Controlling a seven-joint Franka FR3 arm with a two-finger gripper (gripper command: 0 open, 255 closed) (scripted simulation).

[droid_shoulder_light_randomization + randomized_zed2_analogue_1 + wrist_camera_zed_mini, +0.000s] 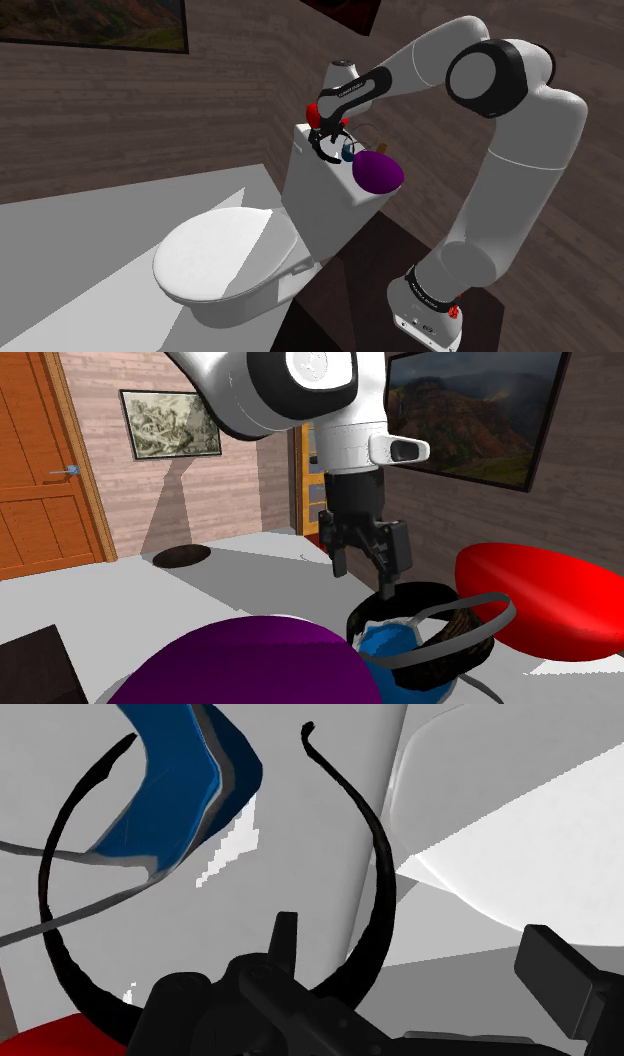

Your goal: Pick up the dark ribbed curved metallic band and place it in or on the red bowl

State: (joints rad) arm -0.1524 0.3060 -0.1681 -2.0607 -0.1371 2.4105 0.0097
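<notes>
The dark ribbed curved band (425, 593) lies on the white toilet tank lid (315, 170), a thin open arc in the wrist view (60, 944). My gripper (363, 580) hangs just above it, open, and one side of the band runs between the fingers (415, 934) without being clasped. The red bowl (540, 597) sits on the lid beside the band, to the second exterior view's right. In the shoulder view the gripper (327, 140) is just below the red bowl (314, 111).
A blue object with a grey strap (392, 645) lies against the band, and a large purple rounded object (378, 170) sits close by on the lid. The toilet's closed seat (215, 250) is below. A wooden wall stands behind the tank.
</notes>
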